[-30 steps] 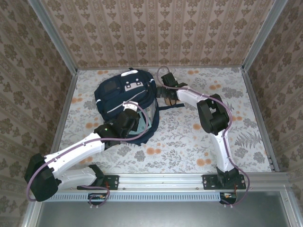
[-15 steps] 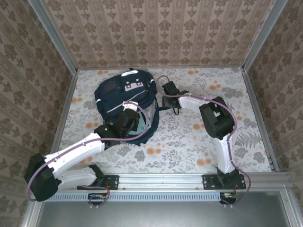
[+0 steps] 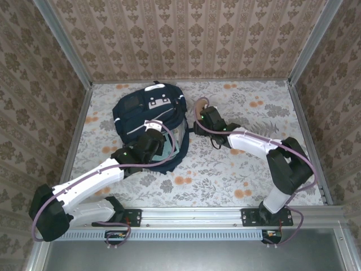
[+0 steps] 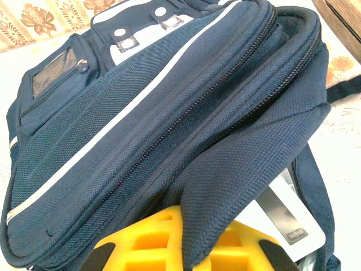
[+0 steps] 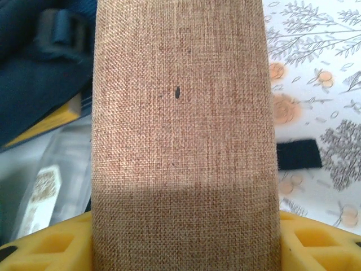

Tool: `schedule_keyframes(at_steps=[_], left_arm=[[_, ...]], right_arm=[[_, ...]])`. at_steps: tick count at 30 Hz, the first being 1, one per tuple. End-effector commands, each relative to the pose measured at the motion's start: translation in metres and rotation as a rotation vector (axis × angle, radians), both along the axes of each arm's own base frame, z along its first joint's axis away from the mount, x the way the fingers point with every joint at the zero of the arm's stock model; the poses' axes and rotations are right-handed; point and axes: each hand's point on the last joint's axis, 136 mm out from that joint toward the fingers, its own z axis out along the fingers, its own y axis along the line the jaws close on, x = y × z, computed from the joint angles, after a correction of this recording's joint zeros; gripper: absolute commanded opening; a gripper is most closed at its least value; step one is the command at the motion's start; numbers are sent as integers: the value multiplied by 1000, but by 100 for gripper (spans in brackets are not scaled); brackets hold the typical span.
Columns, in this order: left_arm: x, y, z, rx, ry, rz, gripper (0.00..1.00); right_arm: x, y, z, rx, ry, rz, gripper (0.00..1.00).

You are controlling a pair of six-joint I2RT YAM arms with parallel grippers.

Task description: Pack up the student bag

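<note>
Gripping a brown woven case (image 5: 180,130) lengthwise in its jaws, the right gripper (image 3: 202,110) stands nearer the opening, the backpack (image 3: 144,110) lying at its 9 o'clock, far-left on the table (image 3: 237,175), flap pinched by the clamped left gripper (image 4: 194,245).

The table (image 3: 237,175) is covered by a pale cloth printed with grey foliage and orange flowers, running from the metal rail (image 3: 192,217) at the near edge to the far wall. The student bag (image 3: 148,110) lies directly on it, left of centre and towards the far side, its top pointing far. A dark strap (image 5: 299,153) from the bag trails flat on the cloth just right of it.
</note>
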Motion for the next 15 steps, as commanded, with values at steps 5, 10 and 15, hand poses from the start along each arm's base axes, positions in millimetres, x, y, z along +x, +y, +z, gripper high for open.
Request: schedule_keyframes(at_steps=[5,10,15], left_arm=[[16,8,68,-140,-135,86,0],[20,-1,101,-207,-181,51,0],[21,-5,104,-217,-180,37,0]], right_arm=[[-53,22,22,116,-69,62,46],[-85,51,14,135,-38,153,45],[-96,82,10,135,-18,231,45]])
